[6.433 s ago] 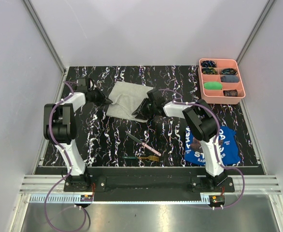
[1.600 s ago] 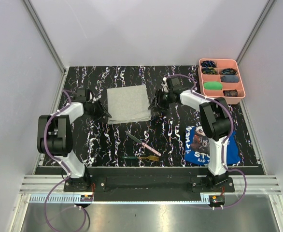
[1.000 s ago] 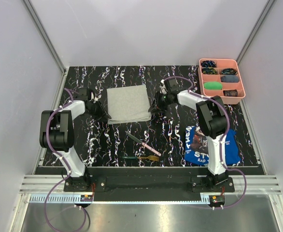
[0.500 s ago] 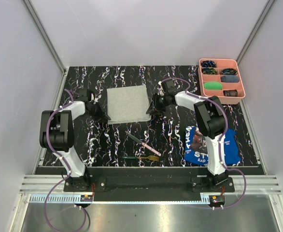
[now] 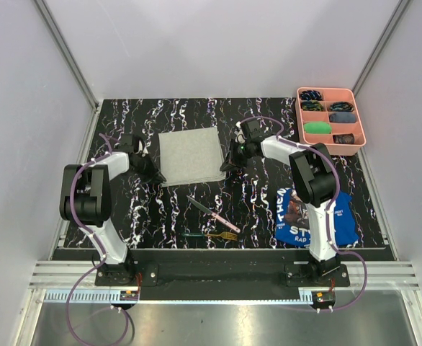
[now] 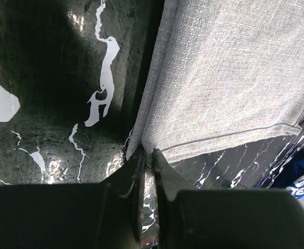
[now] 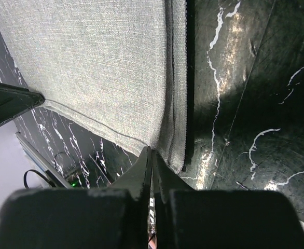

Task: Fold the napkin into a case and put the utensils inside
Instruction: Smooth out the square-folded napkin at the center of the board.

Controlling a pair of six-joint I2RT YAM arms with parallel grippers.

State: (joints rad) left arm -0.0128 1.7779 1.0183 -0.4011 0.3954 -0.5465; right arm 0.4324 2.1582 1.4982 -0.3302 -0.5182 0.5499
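The light grey napkin (image 5: pixel 191 155) lies spread flat as a square at the far middle of the black marbled table. My left gripper (image 5: pixel 158 176) is shut on its near left corner, which shows pinched between the jaws in the left wrist view (image 6: pixel 149 157). My right gripper (image 5: pixel 225 166) is shut on its near right corner, as the right wrist view (image 7: pixel 151 151) shows. The cloth fills part of both wrist views (image 6: pixel 230 78) (image 7: pixel 105 67). The pink-handled knife (image 5: pixel 212 214) and the green-handled fork (image 5: pixel 211 235) lie on the table nearer to me, untouched.
A pink compartment tray (image 5: pixel 364 128) with small items stands at the far right. A blue printed cloth (image 5: pixel 340 220) lies at the near right under the right arm. Grey walls bound the table on three sides.
The napkin, bunched and slanted 6.4 s ago, now lies flat and square. Both grippers went out to its near corners; in the last second they shifted only slightly.
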